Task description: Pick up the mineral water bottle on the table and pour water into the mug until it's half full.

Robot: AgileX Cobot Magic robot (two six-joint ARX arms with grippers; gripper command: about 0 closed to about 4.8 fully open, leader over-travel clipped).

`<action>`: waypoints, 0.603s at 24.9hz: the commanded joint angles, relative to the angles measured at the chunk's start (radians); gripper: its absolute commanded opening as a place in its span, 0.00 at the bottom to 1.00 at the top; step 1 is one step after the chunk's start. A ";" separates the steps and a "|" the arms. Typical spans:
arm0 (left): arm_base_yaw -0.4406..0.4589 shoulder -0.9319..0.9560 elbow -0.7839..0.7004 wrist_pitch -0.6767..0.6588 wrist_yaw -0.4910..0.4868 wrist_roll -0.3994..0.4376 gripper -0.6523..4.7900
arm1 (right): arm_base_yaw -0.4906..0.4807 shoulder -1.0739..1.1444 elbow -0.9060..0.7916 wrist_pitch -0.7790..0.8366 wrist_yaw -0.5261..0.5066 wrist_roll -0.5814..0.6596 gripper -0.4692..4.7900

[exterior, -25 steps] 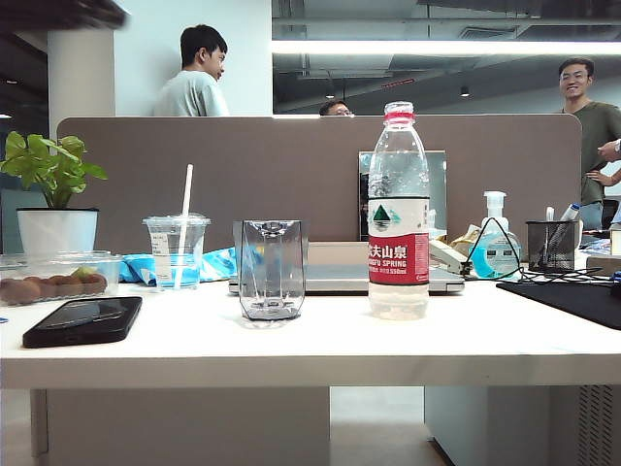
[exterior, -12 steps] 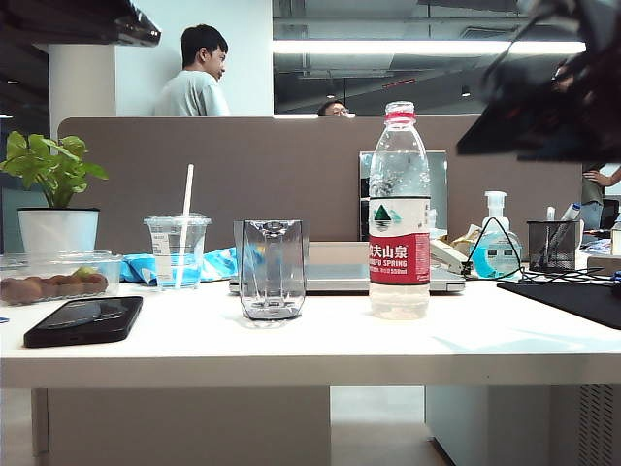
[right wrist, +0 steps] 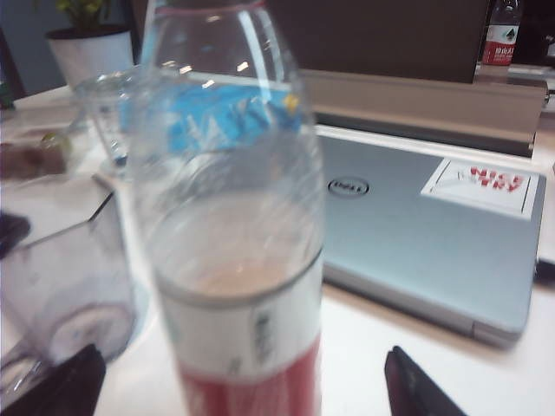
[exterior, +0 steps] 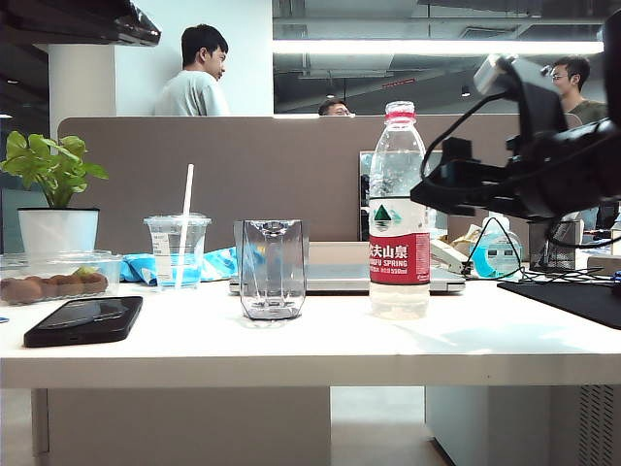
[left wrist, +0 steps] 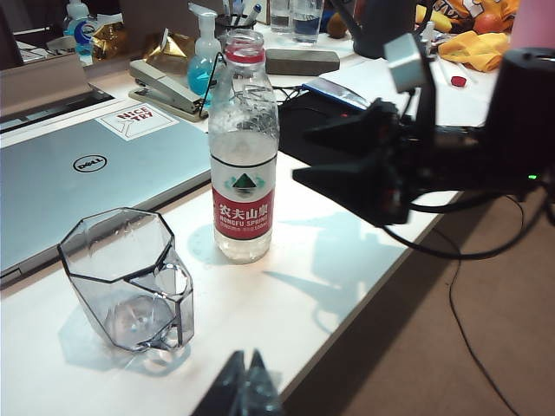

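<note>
Right gripper (left wrist: 303,156): matte black angular body, loose black cables, grey block on top (camera housing?).

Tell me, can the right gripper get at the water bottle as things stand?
Probably yes. The right gripper is open beside the water bottle, level with its label, nothing between them. In the right wrist view the bottle sits between the fingertips.

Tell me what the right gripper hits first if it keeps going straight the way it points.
Most likely the mineral water bottle: the open right gripper faces it with a finger either side, not yet touching. The mug sits off that line.
</note>
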 commanded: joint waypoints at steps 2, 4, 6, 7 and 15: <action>0.000 -0.001 0.003 0.012 0.002 0.000 0.11 | 0.001 0.092 0.089 0.026 -0.023 0.007 0.93; 0.000 -0.001 0.003 0.012 0.002 0.000 0.11 | 0.007 0.143 0.134 0.026 -0.034 0.024 0.93; 0.000 -0.001 0.003 0.011 0.002 0.000 0.11 | 0.014 0.176 0.165 0.029 -0.042 0.029 0.93; 0.000 -0.001 0.003 0.011 0.002 0.000 0.11 | 0.024 0.195 0.182 0.031 -0.041 0.029 0.93; 0.000 -0.001 0.003 0.010 0.002 0.000 0.11 | 0.076 0.296 0.282 0.031 -0.036 0.029 0.92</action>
